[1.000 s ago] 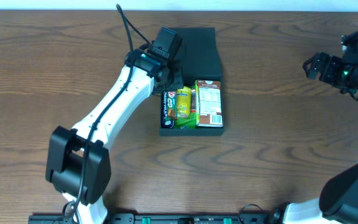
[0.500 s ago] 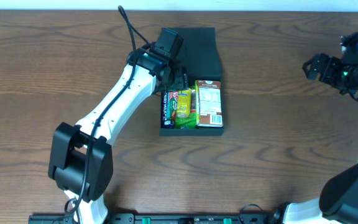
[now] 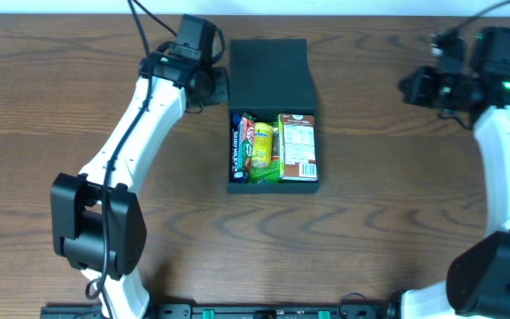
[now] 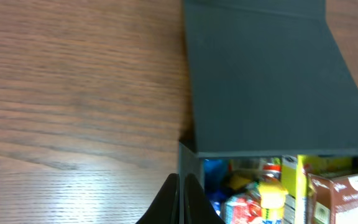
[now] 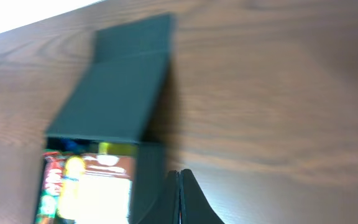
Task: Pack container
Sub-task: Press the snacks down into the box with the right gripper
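The container [image 3: 273,185] is a dark square box in the middle of the table. Its flat lid [image 3: 271,71] lies folded back on the far side. Inside lie a brown carton [image 3: 297,146], a green and yellow packet [image 3: 261,151] and a blue packet [image 3: 235,155]. My left gripper [image 3: 220,87] hovers just left of the lid, shut and holding nothing. In the left wrist view its fingertips [image 4: 181,183] meet next to the box's left wall [image 4: 187,168]. My right gripper [image 3: 410,89] hangs well to the right of the lid, shut and empty [image 5: 179,177].
Bare brown wooden tabletop [image 3: 397,221] surrounds the box on all sides. The left arm [image 3: 131,142] runs diagonally from the near left toward the lid. The right arm [image 3: 507,159] stands along the right edge.
The left gripper has drawn back a little to the left and shut. The right gripper has swung left toward the box and closed.
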You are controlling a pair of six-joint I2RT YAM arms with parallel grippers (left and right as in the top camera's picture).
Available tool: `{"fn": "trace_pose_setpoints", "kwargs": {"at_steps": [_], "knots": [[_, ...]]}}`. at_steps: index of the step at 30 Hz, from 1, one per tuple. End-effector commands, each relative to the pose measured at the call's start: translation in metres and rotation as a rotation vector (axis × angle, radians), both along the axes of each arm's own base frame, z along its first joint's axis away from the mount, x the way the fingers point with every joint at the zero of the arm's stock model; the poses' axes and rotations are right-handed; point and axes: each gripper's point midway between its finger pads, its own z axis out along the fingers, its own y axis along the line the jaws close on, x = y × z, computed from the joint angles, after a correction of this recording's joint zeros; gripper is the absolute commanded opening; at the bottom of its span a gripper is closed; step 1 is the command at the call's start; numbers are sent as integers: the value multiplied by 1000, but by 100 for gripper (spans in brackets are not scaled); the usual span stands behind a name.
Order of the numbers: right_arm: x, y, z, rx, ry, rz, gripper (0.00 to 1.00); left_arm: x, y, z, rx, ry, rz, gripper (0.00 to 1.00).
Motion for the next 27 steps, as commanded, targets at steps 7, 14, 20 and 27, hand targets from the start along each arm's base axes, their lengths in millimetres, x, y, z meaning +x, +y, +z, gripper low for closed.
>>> {"fn": "trace_pose_setpoints", "kwargs": {"at_steps": [7,14,20,27], "knots": [[-16,193,-51,-24,31,388,1,28,85,10,9,-46,166,6],[-29,258,-106,-15,97,492,2,28,101,8,9,-36,199,6],[-41,268,-112,-12,116,547,2,28,101,7,9,-35,199,8],[-58,268,-127,-60,160,619,1,28,101,7,9,-35,199,9]]}}
